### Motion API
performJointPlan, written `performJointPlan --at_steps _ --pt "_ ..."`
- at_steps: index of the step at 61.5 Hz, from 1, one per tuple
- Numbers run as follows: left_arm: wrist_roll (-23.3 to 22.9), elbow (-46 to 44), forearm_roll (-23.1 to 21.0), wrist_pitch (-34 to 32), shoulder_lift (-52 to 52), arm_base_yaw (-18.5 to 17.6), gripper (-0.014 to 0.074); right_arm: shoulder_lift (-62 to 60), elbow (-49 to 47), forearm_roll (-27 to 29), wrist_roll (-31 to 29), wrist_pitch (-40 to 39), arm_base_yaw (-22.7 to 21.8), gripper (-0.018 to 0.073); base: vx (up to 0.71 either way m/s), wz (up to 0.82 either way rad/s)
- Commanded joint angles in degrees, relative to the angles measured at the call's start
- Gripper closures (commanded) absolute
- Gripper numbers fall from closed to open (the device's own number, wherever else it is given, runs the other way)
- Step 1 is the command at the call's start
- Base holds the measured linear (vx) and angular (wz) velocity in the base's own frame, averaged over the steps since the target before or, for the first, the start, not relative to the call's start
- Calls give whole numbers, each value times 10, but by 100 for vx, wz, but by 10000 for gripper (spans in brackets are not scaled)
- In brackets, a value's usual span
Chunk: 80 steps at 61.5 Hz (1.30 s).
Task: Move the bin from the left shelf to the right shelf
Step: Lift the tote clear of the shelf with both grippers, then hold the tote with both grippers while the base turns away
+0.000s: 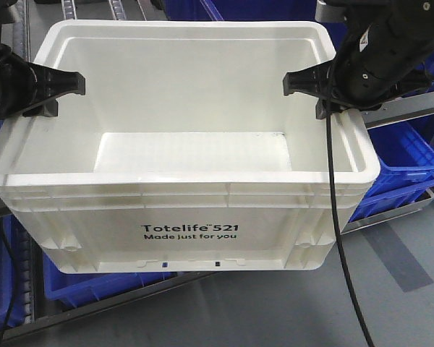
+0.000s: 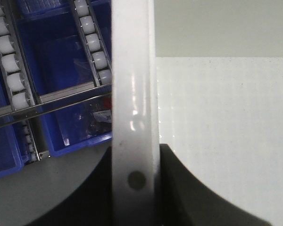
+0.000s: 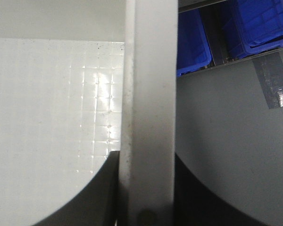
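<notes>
A large white bin (image 1: 188, 210) marked "Totelife 521" fills the front view, empty and held in the air. My left gripper (image 1: 61, 90) is shut on its left rim (image 2: 133, 117), one finger inside and one outside the wall. My right gripper (image 1: 311, 90) is shut on its right rim (image 3: 148, 103) in the same way. Both wrist views look down along the clamped rim, with the bin's white floor (image 2: 217, 132) on one side.
Blue bins (image 1: 401, 155) sit on a shelf at the right, and more blue bins (image 1: 79, 285) lie below on the left. Roller rails (image 2: 92, 44) cross a blue bin under the left rim. Grey floor (image 3: 226, 141) with a tape strip (image 3: 272, 80) lies under the right rim.
</notes>
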Motion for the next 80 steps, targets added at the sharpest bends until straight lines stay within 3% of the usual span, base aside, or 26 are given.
performJointPlan --at_steps 1,53,80 --pt "-8 -23 39 -51 -34 3 603 -33 -21 -48 -1 -35 -7 551 0 1" --pt "-8 -23 39 -50 -34 3 603 -33 -21 -49 -1 -37 -7 551 0 -1" --pt "-8 -23 39 -50 -34 3 603 -33 -21 -50 -1 -37 -7 551 -4 -28"
